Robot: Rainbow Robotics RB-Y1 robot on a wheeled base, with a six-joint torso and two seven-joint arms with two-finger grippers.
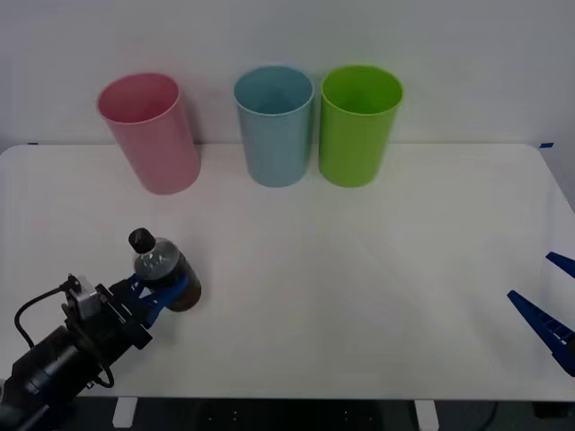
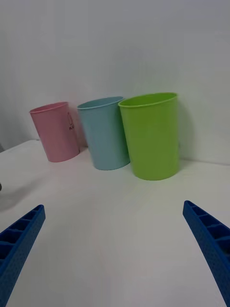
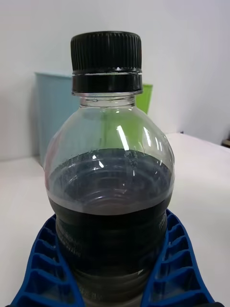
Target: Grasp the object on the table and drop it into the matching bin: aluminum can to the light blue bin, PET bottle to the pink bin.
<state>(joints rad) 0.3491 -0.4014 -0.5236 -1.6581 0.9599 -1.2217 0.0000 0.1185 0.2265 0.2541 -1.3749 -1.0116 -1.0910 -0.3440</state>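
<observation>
A small clear PET bottle point(image 1: 160, 267) with a black cap and dark liquid is held upright above the table's front left. My left gripper point(image 1: 164, 292) is shut on the bottle's lower body; in the left wrist view the blue fingers point(image 3: 171, 261) press both sides of the bottle point(image 3: 108, 192). The pink bin point(image 1: 151, 133) stands at the back left, straight beyond the bottle. To its right comes the light blue bin point(image 1: 275, 126). My right gripper point(image 1: 550, 312) rests open at the table's front right edge, far from the bottle, with nothing between its fingers point(image 2: 211, 242).
A bright green bin point(image 1: 358, 124) stands right of the light blue one at the back. The white table point(image 1: 377, 296) stretches wide between the two arms. In the right wrist view the pink bin point(image 2: 55, 130), light blue bin point(image 2: 104, 132) and green bin point(image 2: 152, 135) line up.
</observation>
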